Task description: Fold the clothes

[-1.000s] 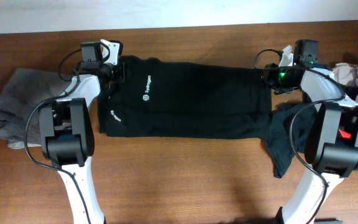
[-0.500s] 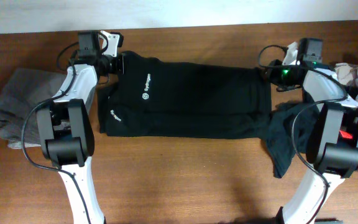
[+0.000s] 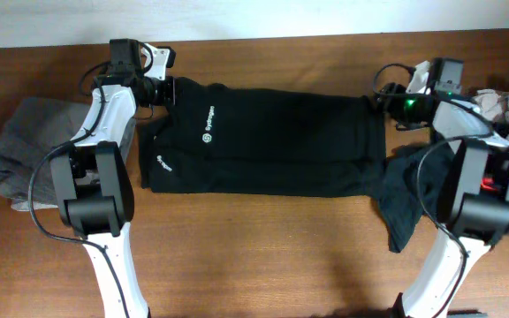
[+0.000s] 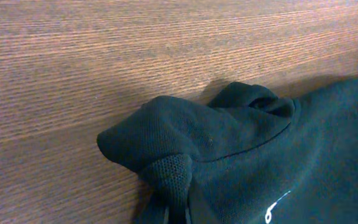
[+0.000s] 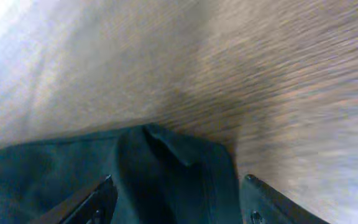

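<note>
Left gripper (image 3: 168, 91), upper left of the overhead view, sits at the collar end of the black T-shirt (image 3: 272, 141), which lies spread across the middle of the table (image 3: 254, 265). The right gripper (image 3: 385, 100) is at its upper right corner. Left wrist view: jaws pinched tight on a bunched fold of the T-shirt, lower centre. Right wrist view: fingers (image 5: 98, 199) stand well apart, the T-shirt corner between them.
</note>
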Controlling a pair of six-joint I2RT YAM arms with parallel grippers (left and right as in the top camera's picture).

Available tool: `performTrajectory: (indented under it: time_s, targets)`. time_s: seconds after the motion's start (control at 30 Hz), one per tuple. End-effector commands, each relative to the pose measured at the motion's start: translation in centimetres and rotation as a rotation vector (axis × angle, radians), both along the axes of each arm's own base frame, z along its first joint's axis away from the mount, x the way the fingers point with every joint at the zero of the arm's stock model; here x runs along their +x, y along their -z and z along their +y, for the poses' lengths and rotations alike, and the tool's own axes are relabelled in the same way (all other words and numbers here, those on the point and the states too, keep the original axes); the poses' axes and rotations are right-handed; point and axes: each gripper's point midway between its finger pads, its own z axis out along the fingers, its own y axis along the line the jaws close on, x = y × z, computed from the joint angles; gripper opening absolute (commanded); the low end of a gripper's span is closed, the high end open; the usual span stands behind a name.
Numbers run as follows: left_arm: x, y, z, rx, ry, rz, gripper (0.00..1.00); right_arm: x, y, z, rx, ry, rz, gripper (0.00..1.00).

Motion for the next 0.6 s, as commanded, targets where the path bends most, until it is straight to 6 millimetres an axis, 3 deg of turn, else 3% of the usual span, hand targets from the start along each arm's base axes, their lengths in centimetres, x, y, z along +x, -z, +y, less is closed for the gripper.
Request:
performTrajectory:
  time_s: [0.0,0.2,0.37,0.57]
  targets:
    - [0.3,0.1,0.0,-0.007,0.011,-0.006,0.02,0.7,0.5,2.9,0.037,-0.079,-0.021,0.68]
    - [0.4,0.1,0.0,-0.007,0.011,-0.007,0.02,1.5,0.6,4.3,-0.01,-0.095,-0.04,0.67]
    - [0.4,0.1,0.0,-0.006,0.011,-0.007,0.02,2.0,0.2,4.3,-0.017,-0.094,-0.069,0.59]
    - [0.4,0.1,0.1,0.0,0.014,-0.011,0.02,2.6,-0.2,4.1,-0.024,-0.092,-0.098,0.15]
